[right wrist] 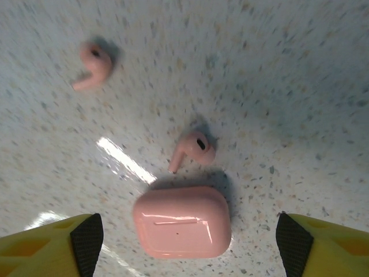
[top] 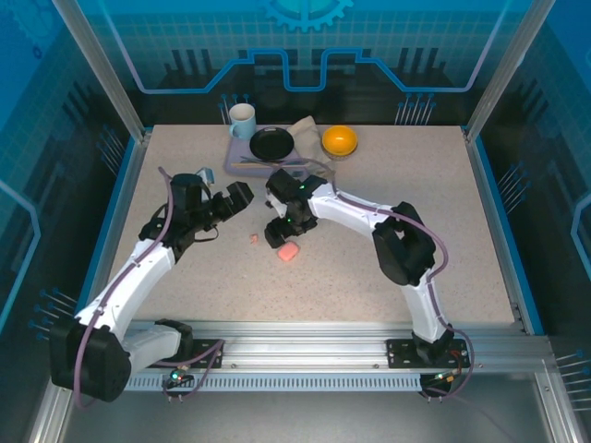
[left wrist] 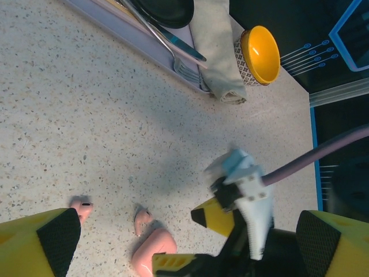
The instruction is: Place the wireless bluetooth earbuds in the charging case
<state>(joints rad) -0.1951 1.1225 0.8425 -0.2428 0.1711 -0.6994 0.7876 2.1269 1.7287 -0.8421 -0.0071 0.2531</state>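
Note:
A closed salmon-pink charging case (right wrist: 181,222) lies flat on the speckled table, in the gap between the pads of my open right gripper (right wrist: 190,245), with room on both sides. One pink earbud (right wrist: 193,147) rests just beyond the case and another (right wrist: 92,66) lies further off to the left. From above, the case (top: 289,251) sits just in front of the right gripper (top: 280,231), with one earbud (top: 254,238) to its left. My left gripper (top: 242,196) hovers open to the left; its camera sees the case (left wrist: 151,251), both earbuds (left wrist: 141,220) (left wrist: 81,209) and the right gripper (left wrist: 242,219).
At the back of the table stands a lilac tray (top: 242,161) with a black plate (top: 271,143) and cutlery, a cup (top: 242,120), a folded napkin (left wrist: 216,52) and an orange bowl (top: 339,140). The two grippers are close together.

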